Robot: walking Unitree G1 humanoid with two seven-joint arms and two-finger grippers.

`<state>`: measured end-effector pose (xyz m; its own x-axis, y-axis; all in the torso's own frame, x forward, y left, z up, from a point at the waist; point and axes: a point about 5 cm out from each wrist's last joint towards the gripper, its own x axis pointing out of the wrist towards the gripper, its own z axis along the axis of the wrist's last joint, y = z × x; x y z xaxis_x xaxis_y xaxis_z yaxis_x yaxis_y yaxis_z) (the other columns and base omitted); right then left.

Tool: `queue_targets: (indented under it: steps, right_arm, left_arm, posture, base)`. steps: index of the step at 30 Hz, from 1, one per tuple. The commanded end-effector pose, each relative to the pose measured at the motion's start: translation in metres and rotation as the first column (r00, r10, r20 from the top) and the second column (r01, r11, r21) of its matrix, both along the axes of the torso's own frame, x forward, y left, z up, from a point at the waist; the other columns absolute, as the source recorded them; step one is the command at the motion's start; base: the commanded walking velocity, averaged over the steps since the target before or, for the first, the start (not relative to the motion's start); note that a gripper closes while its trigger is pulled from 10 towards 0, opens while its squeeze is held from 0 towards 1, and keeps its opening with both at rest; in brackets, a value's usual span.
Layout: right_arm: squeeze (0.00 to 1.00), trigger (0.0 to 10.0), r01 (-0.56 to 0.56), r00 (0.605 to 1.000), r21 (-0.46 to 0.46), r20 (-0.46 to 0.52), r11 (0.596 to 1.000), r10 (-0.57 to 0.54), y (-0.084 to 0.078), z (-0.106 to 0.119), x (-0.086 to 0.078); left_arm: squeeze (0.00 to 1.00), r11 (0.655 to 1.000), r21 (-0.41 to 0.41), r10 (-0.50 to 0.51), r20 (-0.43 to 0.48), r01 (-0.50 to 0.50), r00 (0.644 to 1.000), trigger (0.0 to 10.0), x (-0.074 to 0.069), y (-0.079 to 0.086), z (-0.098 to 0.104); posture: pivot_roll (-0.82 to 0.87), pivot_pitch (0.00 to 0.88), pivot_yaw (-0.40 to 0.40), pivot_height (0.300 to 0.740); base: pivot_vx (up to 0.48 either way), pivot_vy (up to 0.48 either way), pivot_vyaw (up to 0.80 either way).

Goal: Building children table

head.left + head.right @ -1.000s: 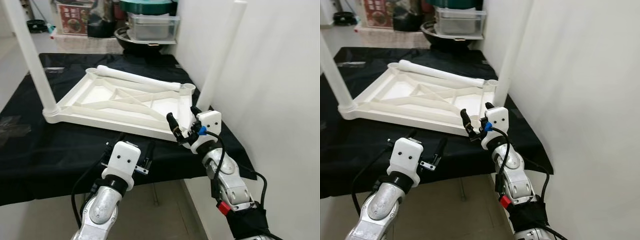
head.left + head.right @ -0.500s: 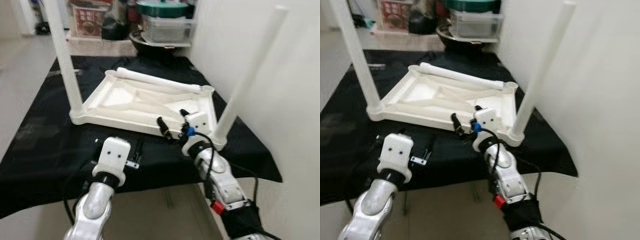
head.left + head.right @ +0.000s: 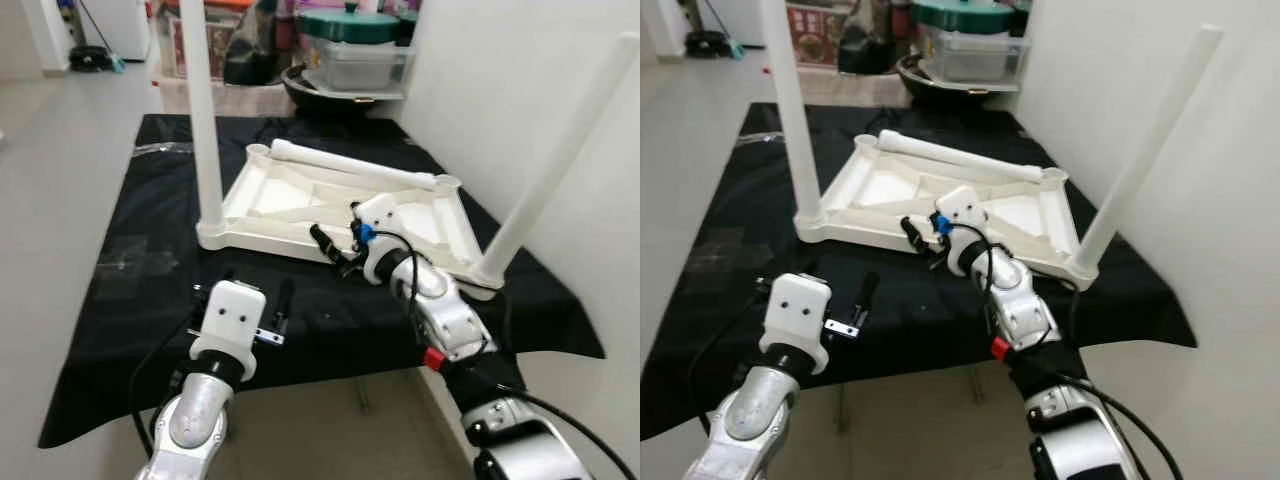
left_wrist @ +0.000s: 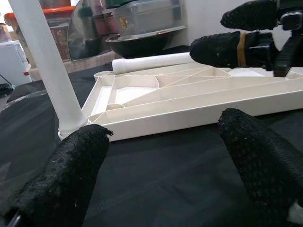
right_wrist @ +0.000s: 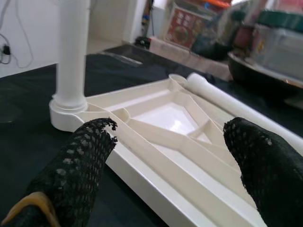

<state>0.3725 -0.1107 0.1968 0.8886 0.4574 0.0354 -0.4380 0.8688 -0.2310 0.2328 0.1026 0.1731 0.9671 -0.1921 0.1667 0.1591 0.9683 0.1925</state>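
Tabletop (image 3: 300, 200), white plastic, is laid upside down on the black cloth (image 3: 130, 280) that covers the work surface, ribbed underside facing up. It sits toward the far right part of the cloth, close to the white wall (image 3: 520, 90).

Two legs are seen standing upright in corner sockets: the left leg (image 3: 205, 120) at the near left corner, the right leg (image 3: 560, 160) at the near right corner, the latter tilted toward the wall. A loose leg (image 3: 350, 167) is laid flat along the far edge of the tabletop, between the two far sockets.

Behind the cloth, clutter is stacked: a dark bowl (image 3: 325, 90) and a clear box (image 3: 360, 65) with a green lid (image 3: 350, 25) on top. Grey floor (image 3: 60, 150) is seen to the left.

Right gripper (image 3: 337, 238) is held over the near edge of the tabletop, about midway between the two standing legs. Its fingers (image 5: 85, 161) are spread apart, nothing between them; contact with the rim cannot be judged.

Left gripper (image 3: 255, 300) is held low over the bare cloth, just in front of the near edge and apart from it. Its fingers (image 4: 71, 170) are also spread wide and empty, aimed at the tabletop's near rim.
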Motion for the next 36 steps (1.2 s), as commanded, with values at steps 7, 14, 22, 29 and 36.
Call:
queue_targets:
  steps: [7,14,22,29,36]
  right_arm:
    - [0.00,10.0,-0.190,0.975,-0.155,-0.143,0.970,0.168,0.027,-0.017,0.006]
    - [0.00,10.0,-0.177,0.978,-0.208,-0.147,0.962,0.148,0.036,0.002,0.027]
    - [0.00,10.0,-0.158,0.985,-0.272,-0.111,0.949,0.132,0.040,0.030,0.038]
    - [0.00,10.0,-0.258,0.964,-0.315,-0.152,0.913,0.219,0.058,0.043,0.038]
    - [0.00,10.0,-0.257,0.966,-0.370,-0.117,0.893,0.229,0.071,0.051,0.037]
  left_arm:
    - [0.00,1.000,-0.018,-0.017,-0.031,0.017,0.999,10.0,0.000,-0.004,0.000]
    - [0.00,0.999,-0.021,-0.040,-0.038,0.039,0.998,10.0,-0.006,-0.008,0.004]
    - [0.00,0.998,-0.032,-0.064,-0.060,0.062,0.996,10.0,-0.020,-0.017,0.006]
    - [0.00,0.995,-0.048,-0.086,-0.072,0.083,0.994,10.0,-0.031,-0.026,0.010]
    - [0.00,0.994,-0.070,-0.088,-0.078,0.083,0.993,10.0,-0.038,-0.031,0.013]
  posture:
    - [0.10,0.109,-0.097,0.740]
    - [0.10,0.170,-0.107,0.740]
    - [0.10,0.242,-0.137,0.740]
    - [0.09,0.279,-0.155,0.740]
    - [0.09,0.302,-0.172,0.740]
  base:
    - [0.000,0.000,0.00]
    - [0.000,0.000,0.00]
    - [0.000,0.000,0.00]
    - [0.000,0.000,0.00]
    - [0.000,0.000,0.00]
